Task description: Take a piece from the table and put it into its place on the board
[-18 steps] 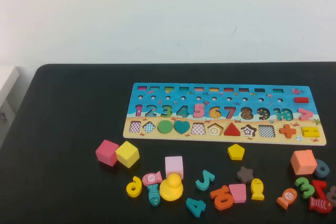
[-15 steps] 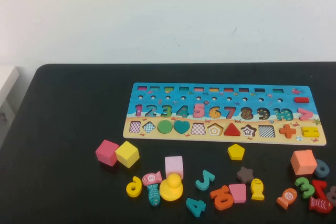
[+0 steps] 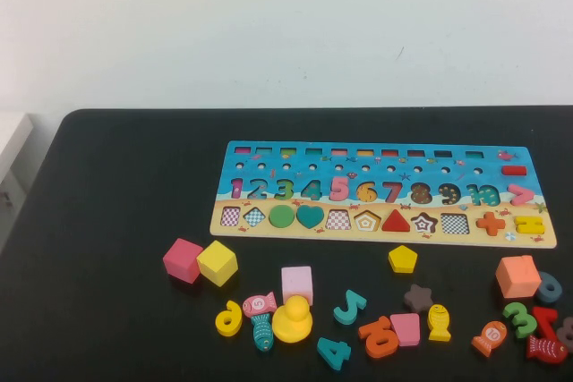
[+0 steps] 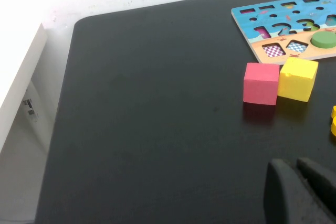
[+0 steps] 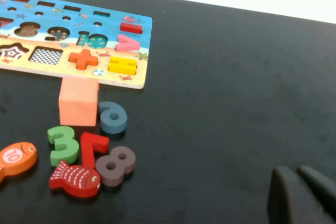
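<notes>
Beside the board [image 3: 385, 192], piece [image 3: 402, 258] lies free; right end effector [image 5: 299, 195] pressed together, left end effector [image 4: 299, 192] closed.

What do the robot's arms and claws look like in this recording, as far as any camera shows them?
Very little shows. Neither arm appears in the high view. Each wrist view catches only the tip of its own claw: the left claw and the right claw both appear as two dark grey, matte, rounded fingers lying side by side. No cables, markings or labels show on them.

Yellow pentagon pc [image 3: 403, 258] flat on table [image 3: 116, 185], near board [image 3: 376, 192], slot [image 3: 366, 220] empty.
</notes>
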Controlling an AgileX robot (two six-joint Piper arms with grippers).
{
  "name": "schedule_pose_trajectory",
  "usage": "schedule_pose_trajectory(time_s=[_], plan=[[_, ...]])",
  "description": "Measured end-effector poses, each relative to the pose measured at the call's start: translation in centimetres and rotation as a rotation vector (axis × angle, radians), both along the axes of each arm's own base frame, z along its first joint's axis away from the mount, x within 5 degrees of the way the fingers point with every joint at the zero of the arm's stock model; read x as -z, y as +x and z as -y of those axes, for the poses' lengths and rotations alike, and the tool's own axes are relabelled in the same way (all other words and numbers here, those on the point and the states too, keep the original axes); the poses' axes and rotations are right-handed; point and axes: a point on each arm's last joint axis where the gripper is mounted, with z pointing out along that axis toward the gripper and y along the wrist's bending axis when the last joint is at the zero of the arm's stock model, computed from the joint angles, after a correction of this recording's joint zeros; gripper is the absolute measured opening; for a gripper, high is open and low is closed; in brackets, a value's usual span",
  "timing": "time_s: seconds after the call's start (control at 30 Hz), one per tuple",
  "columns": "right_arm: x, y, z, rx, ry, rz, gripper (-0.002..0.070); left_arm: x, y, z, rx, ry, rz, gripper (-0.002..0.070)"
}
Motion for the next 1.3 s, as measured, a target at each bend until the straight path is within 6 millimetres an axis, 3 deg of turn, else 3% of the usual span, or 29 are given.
schedule_pose_trajectory(time_s=[0.57,1.3], plan=[[-0.2,0.1,0.0,-0.004,-0.002,0.027,0.0018,0.0,0.0,0.0,0.000,0.000,0.000,-0.0001],[-5.9,0.1,-0.9,-0.099,-0.023,0.666,0.0018,0.0,0.0,0.0,-0.001,-0.002,0.000,-0.0001]])
